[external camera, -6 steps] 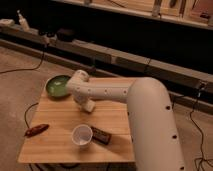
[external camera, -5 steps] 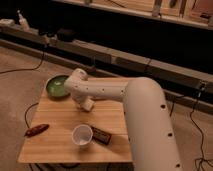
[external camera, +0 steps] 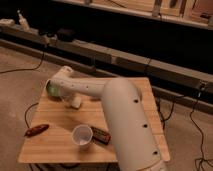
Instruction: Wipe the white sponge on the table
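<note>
White sponge (external camera: 75,102) lying left of centre on pale wooden worktop (external camera: 55,146). Hand (external camera: 68,98) down at sponge, near green bowl (external camera: 51,88) at upper left; grip state: cannot tell. Round cup (external camera: 82,136) near front.

A pale wooden table (external camera: 55,147) with plank grain holds a white cup (external camera: 82,136), a green bowl (external camera: 50,89), a reddish-brown item (external camera: 36,130) and an off-white sponge (external camera: 75,103). The white arm's gripper (external camera: 66,98) is at the sponge, beside the bowl.
</note>
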